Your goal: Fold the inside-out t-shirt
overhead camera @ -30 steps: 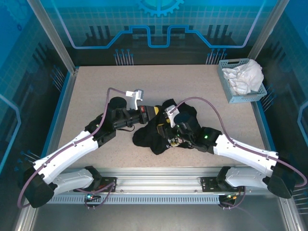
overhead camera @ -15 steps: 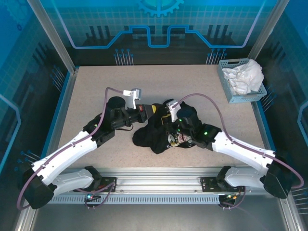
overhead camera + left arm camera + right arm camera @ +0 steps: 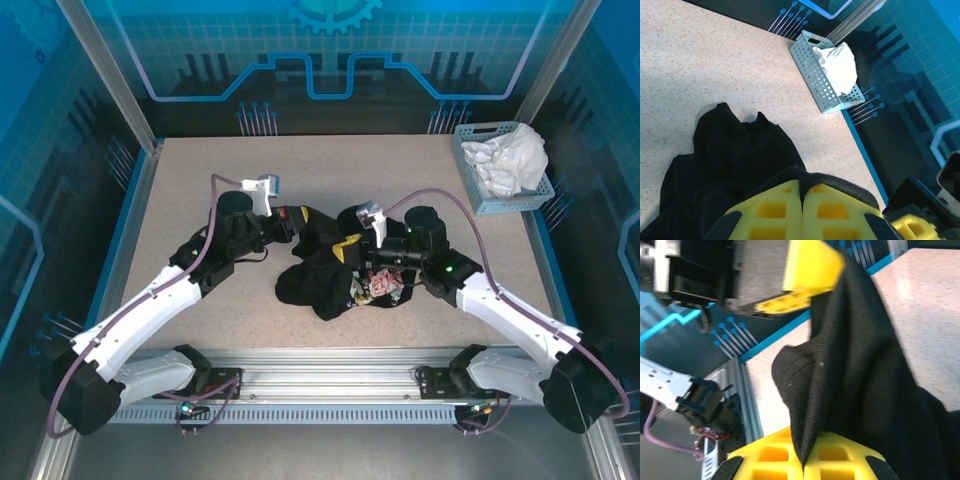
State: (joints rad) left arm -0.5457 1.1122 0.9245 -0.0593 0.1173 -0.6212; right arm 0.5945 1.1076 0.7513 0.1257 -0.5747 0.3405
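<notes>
The speckled beige counter [image 3: 200,180] lay inside a blue-panelled enclosure. The large black inside-out cloth t-shirt [image 3: 310,285] sat bunched near its middle, with its red-and-white print [image 3: 375,288] showing on the near side. Both hands met over the heap. The left hand [image 3: 801,200] was closed with black cloth caught at its tips, and the right hand [image 3: 802,460] pinched a ridge of the same cloth just beside it. Doing this step well probably meant drawing the two grips apart and upward. The right pinch would need to stay firm while the left let go and regrasped, so the bundle opened flat before any fold.
</notes>
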